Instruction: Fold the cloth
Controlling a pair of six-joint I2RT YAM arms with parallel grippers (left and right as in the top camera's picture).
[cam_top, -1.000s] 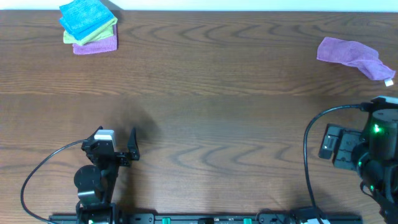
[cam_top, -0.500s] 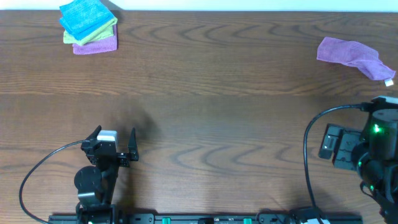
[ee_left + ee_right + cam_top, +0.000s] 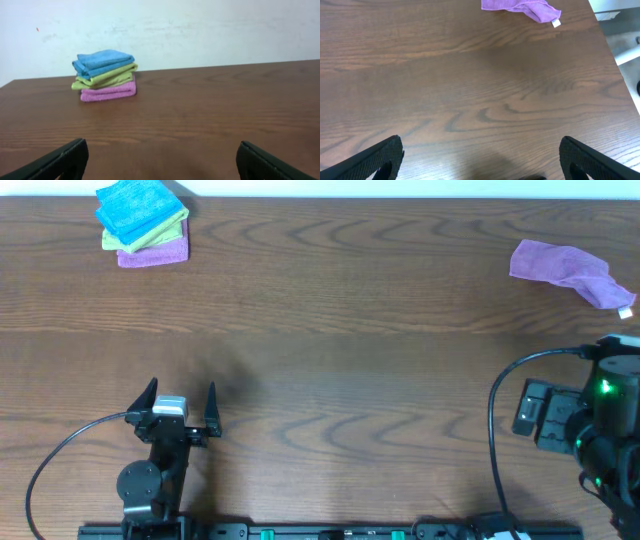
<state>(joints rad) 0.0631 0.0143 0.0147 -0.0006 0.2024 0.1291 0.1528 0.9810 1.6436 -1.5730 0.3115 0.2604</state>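
The sky-blue cloth (image 3: 135,205) lies folded on top of a stack at the table's far left corner. It also shows in the left wrist view (image 3: 102,61), far ahead of the fingers. My left gripper (image 3: 181,392) is open and empty near the front left, low over bare wood (image 3: 162,146). My right gripper (image 3: 481,142) is open and empty over bare wood at the front right. In the overhead view both arms show clearly.
Under the blue cloth lie a folded lime-green cloth (image 3: 105,76) and a folded purple cloth (image 3: 107,92). A crumpled purple cloth (image 3: 568,266) with a white tag lies at the far right (image 3: 520,6), near the table's right edge (image 3: 610,50).
My left gripper has turned and shifted slightly left, and now points straight toward the far edge. The right arm and the cloths have not moved.
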